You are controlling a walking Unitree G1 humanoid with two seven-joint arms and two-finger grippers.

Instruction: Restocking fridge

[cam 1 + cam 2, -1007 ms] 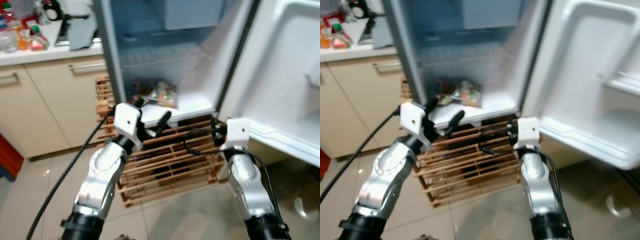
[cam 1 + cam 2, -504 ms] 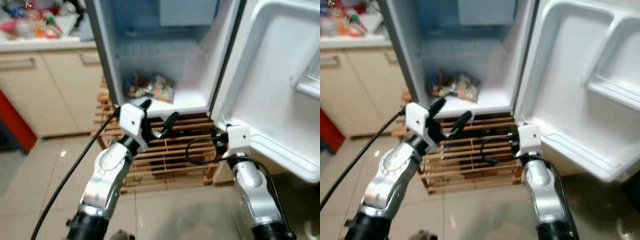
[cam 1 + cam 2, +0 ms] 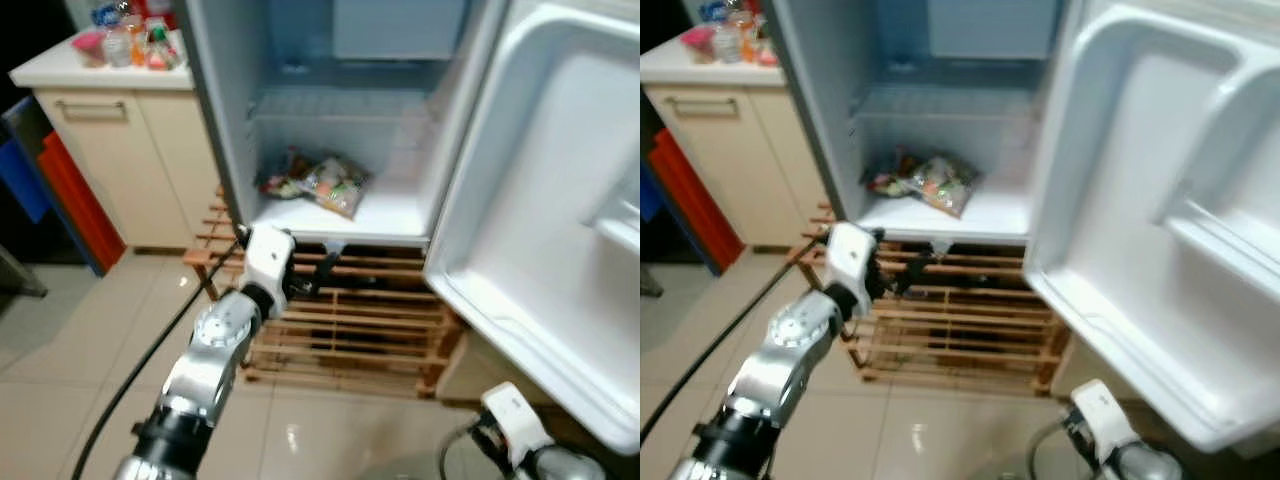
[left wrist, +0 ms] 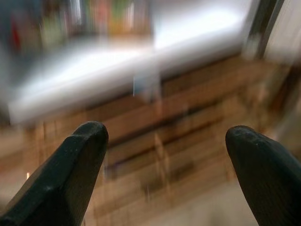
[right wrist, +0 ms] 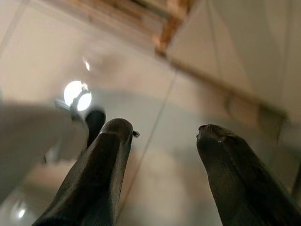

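The fridge (image 3: 940,120) stands open, its door (image 3: 1160,230) swung right. Food packets (image 3: 925,182) lie on the bottom shelf (image 3: 970,215) toward its left edge. The left gripper (image 3: 902,268) hangs just below the shelf's front edge, before a wooden pallet (image 3: 960,335). Cabinets (image 3: 750,160) stand left
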